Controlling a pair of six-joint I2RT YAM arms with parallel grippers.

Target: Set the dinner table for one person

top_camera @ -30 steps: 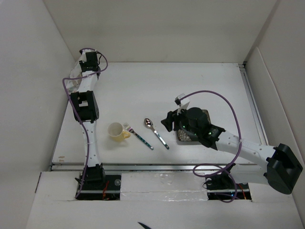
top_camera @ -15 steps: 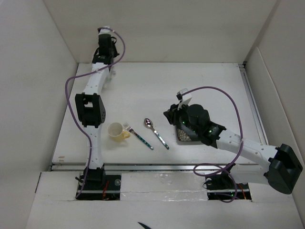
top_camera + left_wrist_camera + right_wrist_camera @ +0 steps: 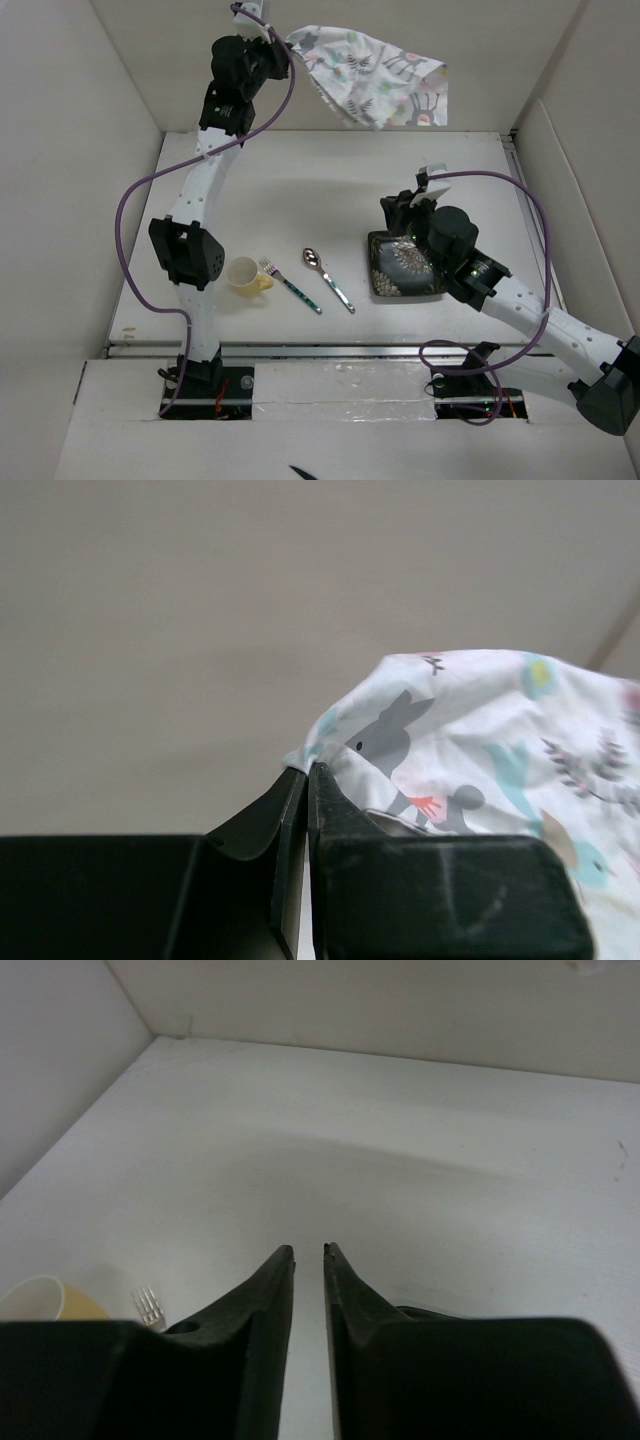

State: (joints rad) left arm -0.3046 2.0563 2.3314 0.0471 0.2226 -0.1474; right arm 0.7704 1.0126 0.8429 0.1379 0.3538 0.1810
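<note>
Left arm has swung up from the far-left of the dinner table [image 3: 300, 190] over the last sec. The left gripper [image 3: 282, 48] is now high above the far edge w/ the animal-print placemat [image 3: 375, 85] dangling from it, clear of the tabletop. Right arm has pulled back too: a sec ago it sat over the dark square plate [image 3: 405, 268], which now mostly shows. Cup [image 3: 243, 275], fork [image 3: 290, 285] and spoon [image 3: 328, 280] haven't shifted; they lie in a row near the front edge, left of the plate.

Step in hand, prob.: getting the placemat laid. It's picked up but not yet spread, bunched and hanging by one corner. Next move likely calls for bringing it down low over bare table in front, then dragging or lowering so it lies flat, no folds. A 2nd grip on another corner would help, and the right gripper [image 3: 392, 208] is free for that. Plate, cutlery and cup would go on or round it afterwards.

Fingers:
- Left gripper [image 3: 305, 772]: pinched fully together on a corner of the placemat [image 3: 480, 740]. Wrist view shows the fabric edge caught right at the tips, w/ the rest billowing off to the right.
- Right gripper [image 3: 308, 1250]: tips close but w/ a thin gap btwn them. Nothing held, nothing touched. It hovers above bare table past the plate's far edge, pointing toward the far-left, w/ the cup [image 3: 35, 1295] and fork tines [image 3: 150, 1305] low in its wrist view.
</note>
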